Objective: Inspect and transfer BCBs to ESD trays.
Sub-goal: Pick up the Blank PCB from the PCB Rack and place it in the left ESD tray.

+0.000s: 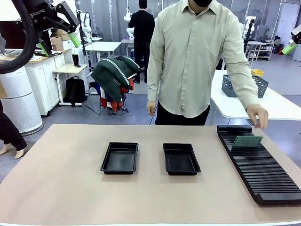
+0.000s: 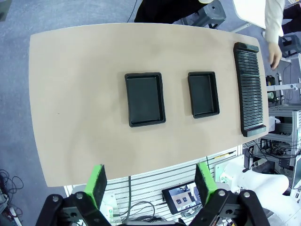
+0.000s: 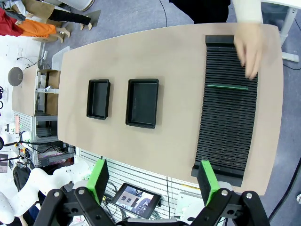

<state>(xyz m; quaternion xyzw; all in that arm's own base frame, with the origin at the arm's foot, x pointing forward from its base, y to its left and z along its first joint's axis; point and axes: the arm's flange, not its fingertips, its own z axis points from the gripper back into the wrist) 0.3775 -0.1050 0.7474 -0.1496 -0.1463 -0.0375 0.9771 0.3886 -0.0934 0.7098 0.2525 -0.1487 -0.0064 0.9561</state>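
Two empty black ESD trays point(image 1: 120, 157) point(image 1: 180, 158) lie side by side at the table's middle. One green BCB point(image 1: 247, 141) stands on edge in a slot near the far end of the long black ribbed rack point(image 1: 259, 167) on the right. The person's hand point(image 1: 257, 116) hovers just behind that board. From above, the same BCB point(image 3: 228, 86) appears as a thin green line with the hand point(image 3: 249, 52) beside it. My left gripper point(image 1: 59, 43) hangs high at the upper left, open and empty. In their own wrist views my left gripper point(image 2: 150, 183) and right gripper point(image 3: 153, 181) are both open, high above the table.
The tan table point(image 1: 61, 188) has wide bare room left of the trays and along its front edge. The person stands at the far side, behind the right tray. A grey mesh basket point(image 1: 244, 85) sits on another white table behind.
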